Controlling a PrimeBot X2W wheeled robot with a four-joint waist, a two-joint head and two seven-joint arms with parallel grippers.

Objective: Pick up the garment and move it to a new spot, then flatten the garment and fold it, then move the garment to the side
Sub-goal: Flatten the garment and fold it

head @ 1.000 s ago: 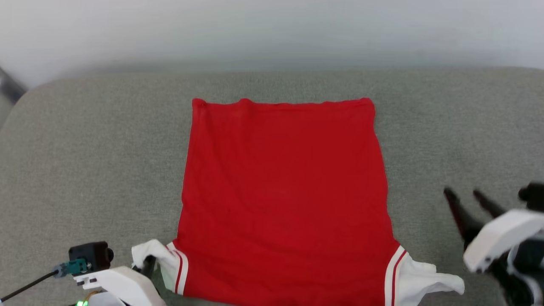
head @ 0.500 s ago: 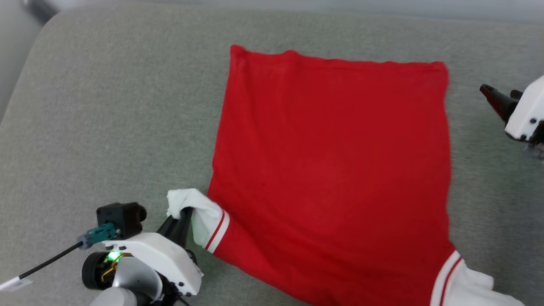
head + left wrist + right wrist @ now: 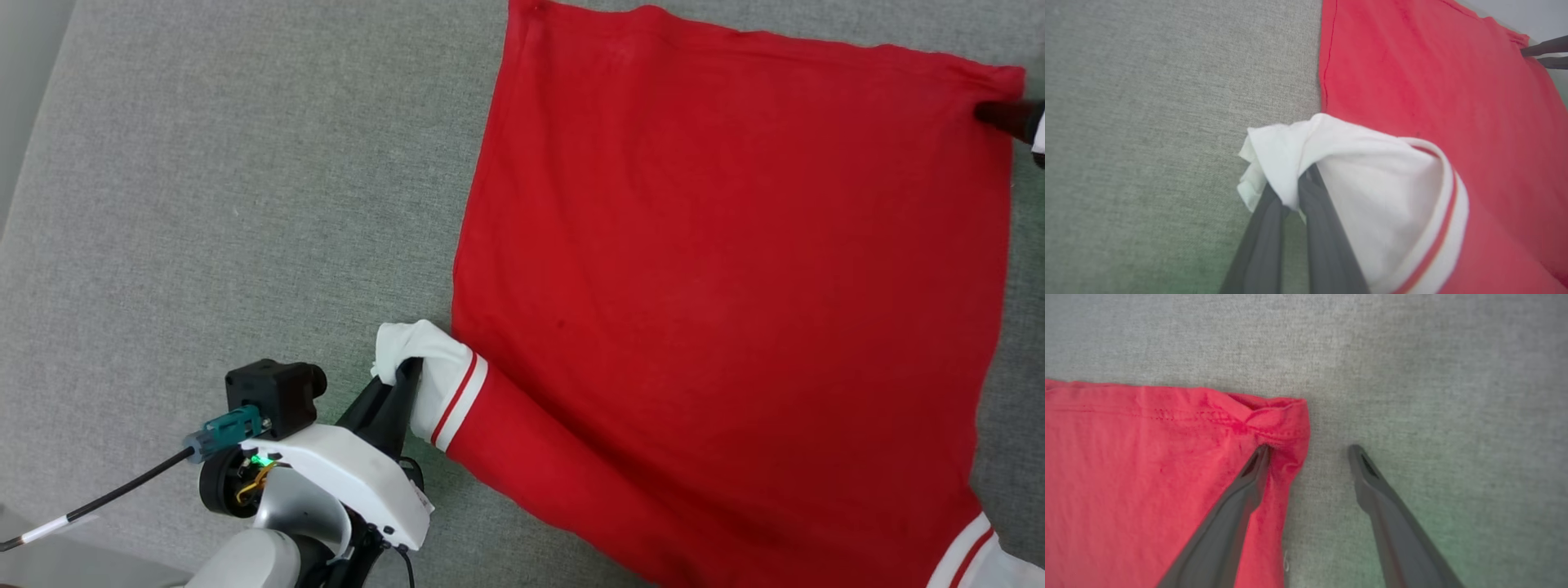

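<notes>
The garment (image 3: 718,286) lies spread flat on the grey fabric surface, plain red side up, with its hem at the far end. My left gripper (image 3: 406,371) is at the near left, shut on the bunched white sleeve (image 3: 1355,179), which has striped trim. My right gripper (image 3: 1011,118) is at the far right hem corner (image 3: 1286,420). In the right wrist view it (image 3: 1308,451) stands open: one finger rests on the red cloth, the other on the bare surface, with the corner's edge between them. No letters or number are in sight.
The grey upholstered surface (image 3: 204,204) runs wide to the left of the garment, and its rounded left edge (image 3: 24,163) is near. The other white sleeve (image 3: 1008,563) pokes out at the bottom right. A black cable (image 3: 122,494) trails from my left wrist.
The head camera has swung down and left, so the whole picture shifted. My right gripper has moved from beside the near right side to the far right hem corner. The left gripper still holds the sleeve.
</notes>
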